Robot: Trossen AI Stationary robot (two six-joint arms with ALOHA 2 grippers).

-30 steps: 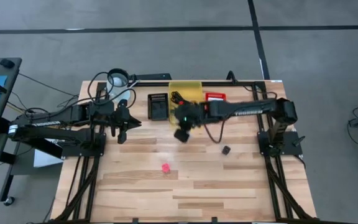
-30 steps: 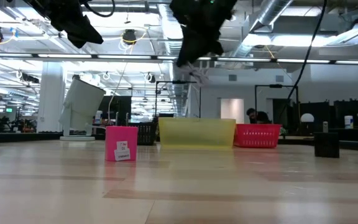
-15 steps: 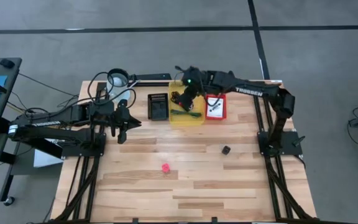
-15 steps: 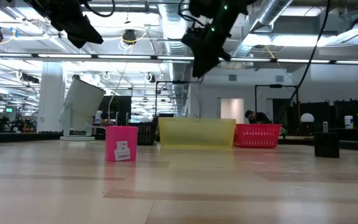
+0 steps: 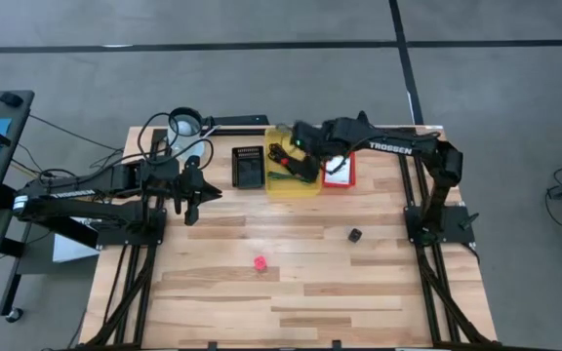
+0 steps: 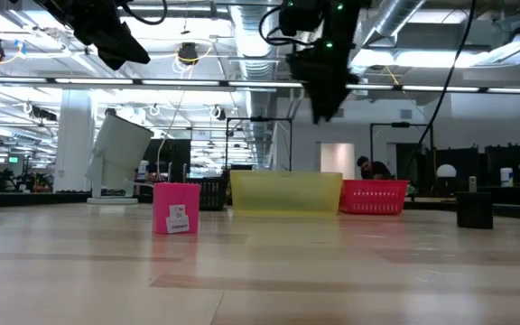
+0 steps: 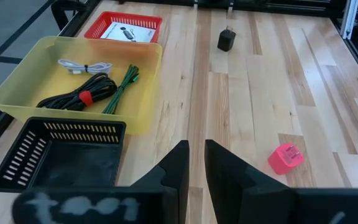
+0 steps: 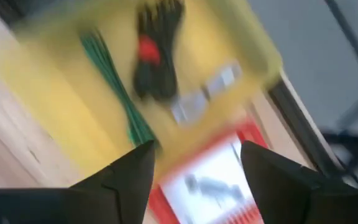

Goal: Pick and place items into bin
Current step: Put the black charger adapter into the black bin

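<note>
The yellow bin (image 5: 291, 180) stands at the table's far middle. In it lie a black coiled cable with a red tie (image 7: 79, 98), a green stick (image 7: 122, 89) and a whitish-grey cable piece (image 7: 84, 65). My right gripper (image 5: 310, 168) hangs open and empty above the bin's right side, high in the low view (image 6: 319, 113). A pink-red cube (image 5: 260, 262) and a small black part (image 5: 355, 235) rest on the table. My left gripper (image 5: 191, 213) waits at the left, fingers together with only a narrow slit (image 7: 196, 162), holding nothing.
A red basket (image 5: 338, 168) holding a white card stands right of the bin. A black basket (image 5: 249, 168) stands left of it. A white round thing (image 5: 184, 124) with cables is at the far left corner. Bare wood lies around the cube and the black part.
My right gripper has gone from mid-table toward the far edge, over the yellow bin, then a little toward the right. The whitish piece that hung from it a second ago no longer shows under it.
</note>
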